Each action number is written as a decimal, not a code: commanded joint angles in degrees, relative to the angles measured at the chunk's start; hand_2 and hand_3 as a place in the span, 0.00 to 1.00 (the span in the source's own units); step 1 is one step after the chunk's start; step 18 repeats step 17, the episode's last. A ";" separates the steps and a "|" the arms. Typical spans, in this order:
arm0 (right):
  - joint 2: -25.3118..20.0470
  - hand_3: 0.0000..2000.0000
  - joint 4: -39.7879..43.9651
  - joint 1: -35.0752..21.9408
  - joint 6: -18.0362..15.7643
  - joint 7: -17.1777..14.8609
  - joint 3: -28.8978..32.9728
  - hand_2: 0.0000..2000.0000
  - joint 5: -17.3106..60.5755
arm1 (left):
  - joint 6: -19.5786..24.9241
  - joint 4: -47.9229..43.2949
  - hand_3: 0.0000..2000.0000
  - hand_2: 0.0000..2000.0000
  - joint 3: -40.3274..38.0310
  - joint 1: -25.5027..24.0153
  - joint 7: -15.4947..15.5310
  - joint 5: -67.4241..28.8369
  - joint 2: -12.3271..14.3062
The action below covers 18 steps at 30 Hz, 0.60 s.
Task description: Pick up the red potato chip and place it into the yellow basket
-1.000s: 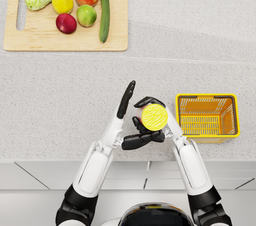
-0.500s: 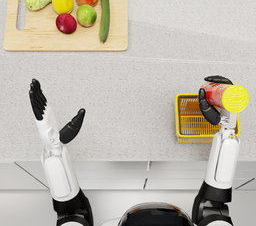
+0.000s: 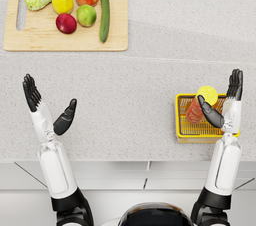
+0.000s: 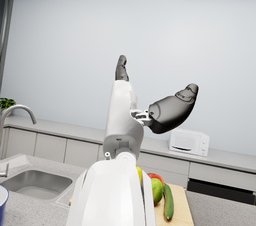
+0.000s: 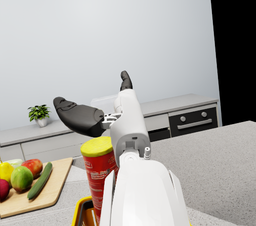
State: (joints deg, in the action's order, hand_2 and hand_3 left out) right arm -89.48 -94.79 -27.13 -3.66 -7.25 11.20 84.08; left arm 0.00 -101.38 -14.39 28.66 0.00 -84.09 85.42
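- Head view: the right hand (image 3: 226,104) stands over the yellow basket (image 3: 181,132) with its fingers (image 3: 235,84) straight and its thumb spread toward the red potato chip can (image 3: 195,111). The can stands in the basket, just on the thumb side of the palm, with its yellow lid (image 3: 207,94) beside the fingers. Whether the thumb touches it I cannot tell; nothing is closed around it, so I judge the hand to be apart and empty.
- Head view: the can's long axis leans from its base in the basket up to the lid, roughly along the line of the forearm. The left hand (image 3: 46,109) is spread and empty, well apart across the desk (image 3: 140,85). The right hand is far the nearer, so any coming move belongs to it.
- Left wrist view: the left hand (image 4: 150,101) is raised with fingers and thumb wide apart, holding nothing. Below it, part of the cutting board (image 4: 177,215) with fruit and a cucumber shows; the can and basket are out of sight.
- Right wrist view: the red potato chip can (image 5: 98,174) stands upright just under the right hand (image 5: 107,110), lid uppermost, beside the forearm. Its foot sits within the yellow basket (image 5: 79,213) rim. The thumb reaches out above the lid without clasping. The placing looks done, and the hand need only lift straight away from the can.
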 commanded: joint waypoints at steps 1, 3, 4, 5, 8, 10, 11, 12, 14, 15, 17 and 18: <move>2.55 0.00 -0.68 -6.06 1.04 2.05 -1.07 0.00 0.00 | 0.00 0.65 0.00 0.00 0.06 4.16 0.00 0.00 -1.85; 2.41 0.00 -1.06 -6.63 2.31 4.58 0.43 0.00 0.01 | 0.00 1.79 0.00 0.00 -1.08 5.45 0.00 0.00 -2.55; 2.21 0.00 -1.82 -5.88 2.70 5.33 0.87 0.00 0.01 | 0.00 2.17 0.00 0.00 -1.99 5.18 0.00 -0.01 -2.48; 1.95 0.00 -2.44 -4.88 2.97 5.88 1.59 0.00 0.01 | 0.00 3.07 0.00 0.00 -2.61 4.85 0.00 -0.01 -2.37; 1.62 0.00 -2.29 -3.42 3.41 6.74 1.20 0.00 0.00 | 0.00 2.99 0.00 0.00 -2.11 3.45 0.00 0.00 -1.92; 1.42 0.00 -3.02 -2.63 3.53 6.99 1.60 0.00 0.00 | 0.00 3.68 0.00 0.00 -2.54 3.16 0.00 0.00 -1.86; 1.36 0.00 -3.23 -2.40 3.57 7.06 1.72 0.00 0.00 | 0.00 3.88 0.00 0.00 -2.66 3.07 0.00 0.00 -1.84; 1.32 0.00 -3.38 -2.24 3.60 7.11 1.80 0.00 0.00 | 0.00 4.03 0.00 0.00 -2.76 3.01 0.00 0.00 -1.83; 1.27 0.00 -3.57 -2.05 3.63 7.18 1.90 0.00 0.00 | 0.00 4.21 0.00 0.00 -2.87 2.94 0.00 0.00 -1.81; 1.26 0.00 -3.63 -2.00 3.64 7.20 1.93 0.00 0.00 | 0.00 4.26 0.00 0.00 -2.90 2.92 0.00 0.00 -1.80; 1.24 0.00 -3.70 -1.93 3.65 7.22 1.97 0.00 0.00 | 0.00 4.32 0.00 0.00 -2.94 2.89 0.00 0.00 -1.80; 1.24 0.00 -3.70 -1.93 3.65 7.22 1.97 0.00 0.00 | 0.00 4.32 0.00 0.00 -2.94 2.89 0.00 0.00 -1.80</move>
